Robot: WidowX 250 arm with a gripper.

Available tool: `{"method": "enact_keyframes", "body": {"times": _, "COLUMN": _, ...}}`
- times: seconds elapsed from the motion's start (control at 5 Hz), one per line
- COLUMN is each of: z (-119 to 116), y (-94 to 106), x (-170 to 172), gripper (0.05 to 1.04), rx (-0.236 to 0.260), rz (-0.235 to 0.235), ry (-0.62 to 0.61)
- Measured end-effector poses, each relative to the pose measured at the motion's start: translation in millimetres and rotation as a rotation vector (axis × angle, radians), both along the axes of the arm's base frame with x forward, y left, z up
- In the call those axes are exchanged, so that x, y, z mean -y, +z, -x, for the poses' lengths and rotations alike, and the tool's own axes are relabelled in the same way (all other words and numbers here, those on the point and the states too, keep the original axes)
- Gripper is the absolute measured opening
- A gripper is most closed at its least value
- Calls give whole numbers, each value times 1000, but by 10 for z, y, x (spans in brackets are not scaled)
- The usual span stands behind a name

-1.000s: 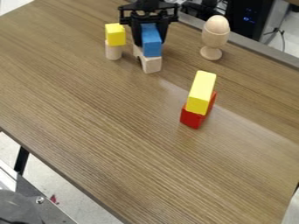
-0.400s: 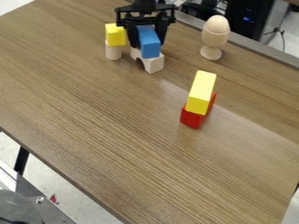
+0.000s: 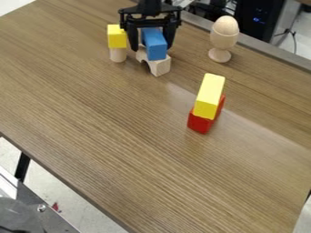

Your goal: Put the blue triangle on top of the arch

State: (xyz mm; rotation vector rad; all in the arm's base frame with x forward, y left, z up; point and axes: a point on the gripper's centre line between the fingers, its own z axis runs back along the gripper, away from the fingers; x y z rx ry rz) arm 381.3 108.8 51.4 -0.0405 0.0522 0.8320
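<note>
- At the top of the table [image 3: 115,123], left of centre, the blue block [image 3: 155,44], which I take to be the task's triangle though its shape reads as a long block, lies on top of the wooden arch [image 3: 160,67].
- The end effector [image 3: 151,48] is released: its fingers stand spread on either side of the blue block, with a gap plain to see on one side.
- The step in hand looks to be letting go after the placing, so the goal seems all but met. What remains is to lift straight up, keeping the fingers off the blue block and clear of the yellow cube [image 3: 117,36], which sits just beside one of them on a pale cylinder [image 3: 117,55] and could be knocked off.
- Against the frame from a second ago, the fingers have moved apart; there they were close in around the blue block.
- The blue block and the arch have both turned slightly, with the blue block still on top.
- The yellow cube has shifted a little to the left on its cylinder, likely nudged by the opening finger.
</note>
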Motion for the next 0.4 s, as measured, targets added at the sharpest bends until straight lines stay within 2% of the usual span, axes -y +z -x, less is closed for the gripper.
{"method": "enact_keyframes", "body": {"times": 0.2, "z": 36, "y": 208, "x": 7, "gripper": 1000, "rx": 11, "rz": -26, "ry": 0}}
{"method": "enact_keyframes", "body": {"times": 0.4, "z": 120, "y": 501, "x": 23, "gripper": 1000, "rx": 69, "rz": -45, "ry": 5}}
